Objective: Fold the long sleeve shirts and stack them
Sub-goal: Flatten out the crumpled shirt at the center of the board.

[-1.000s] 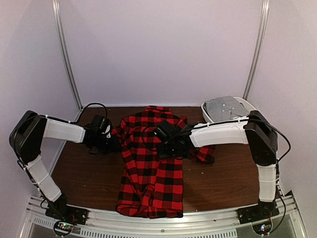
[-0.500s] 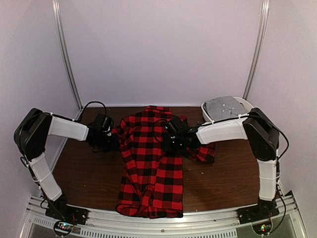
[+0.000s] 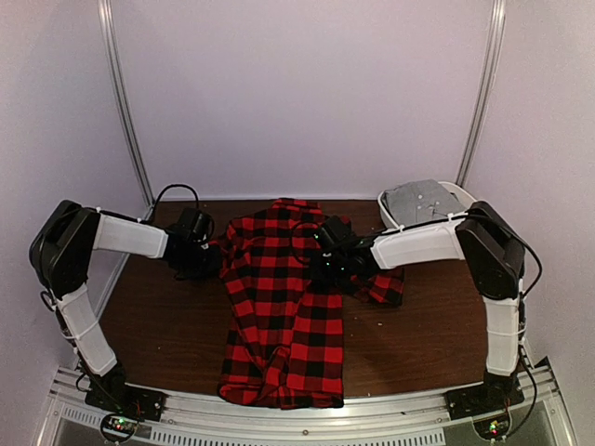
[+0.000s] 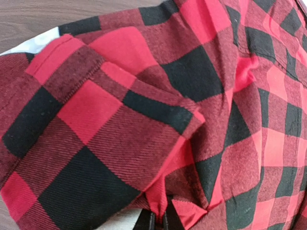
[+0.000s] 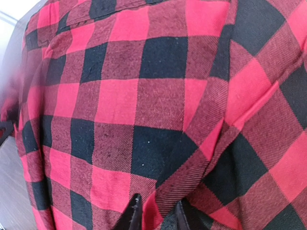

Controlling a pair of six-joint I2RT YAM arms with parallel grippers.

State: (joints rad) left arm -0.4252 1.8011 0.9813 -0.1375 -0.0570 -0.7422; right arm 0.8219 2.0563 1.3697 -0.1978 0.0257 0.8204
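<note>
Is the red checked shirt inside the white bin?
No, the red checked shirt lies spread on the brown table, outside the white bin.

Top external: fixed, high behind the arm bases, facing down and forward, far enough back to hold the whole table, both arms and the flannel shirt. Left wrist: close on the shirt's left edge, left gripper at frame bottom, strip of tabletop top left; right wrist: just as close on the shirt's right side, right gripper at frame bottom. Shared across all three: upper part of the shirt, left gripper and some tabletop.
</note>
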